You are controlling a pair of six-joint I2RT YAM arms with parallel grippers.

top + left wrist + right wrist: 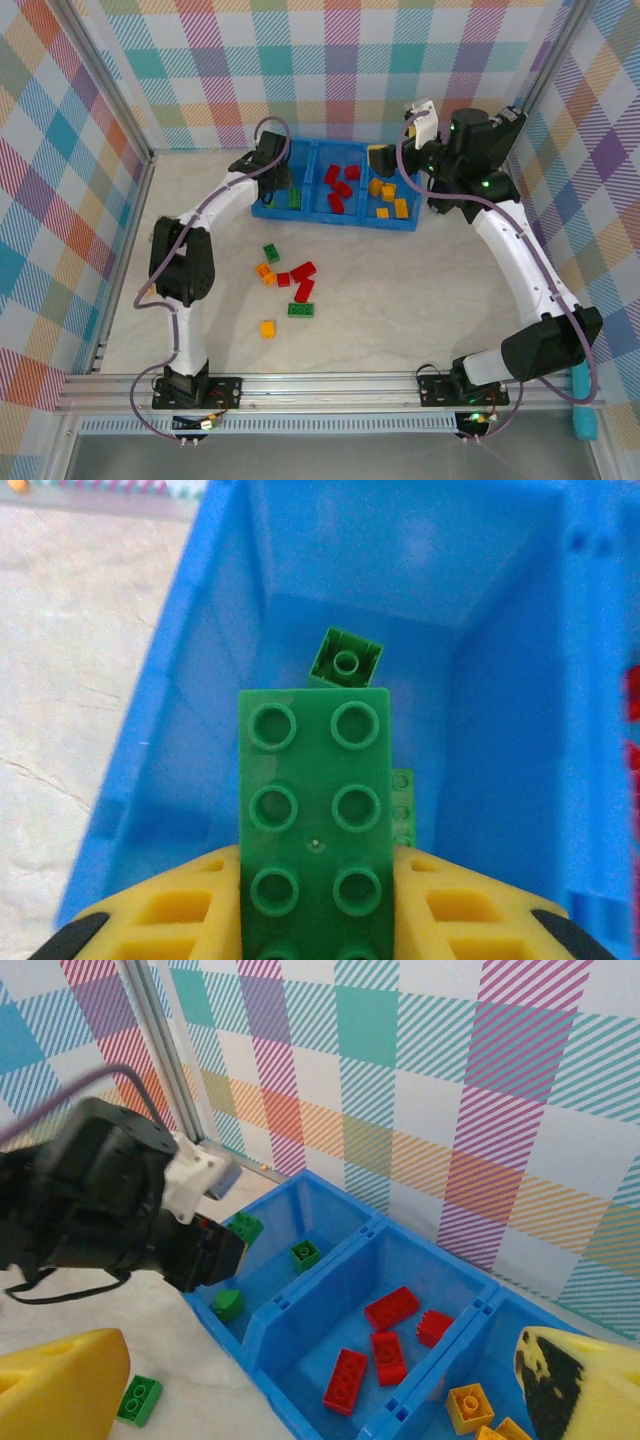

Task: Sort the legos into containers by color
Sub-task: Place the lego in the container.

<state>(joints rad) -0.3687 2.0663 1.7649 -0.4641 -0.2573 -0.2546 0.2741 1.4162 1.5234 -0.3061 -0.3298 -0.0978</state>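
My left gripper [315,870] is shut on a long green lego [314,780] held over the left compartment [200,680] of the blue bin [300,212]. From the top view, that gripper [270,168] hangs at the bin's left end. A small green brick [346,660] and another green one [403,805] lie on the compartment floor. Red legos [392,1307] fill the middle compartment and yellow-orange ones [390,195] the right. My right gripper [320,1385] is open and holds nothing above the bin's right end [383,160]. Loose legos lie on the table: green [271,253], red [303,270], orange [267,328].
The loose bricks cluster on the pale tabletop [400,300] in front of the bin, between the two arms. Another green brick [301,310] sits near the red ones. Checked walls and metal frame posts [170,1050] close in the table behind and at the sides.
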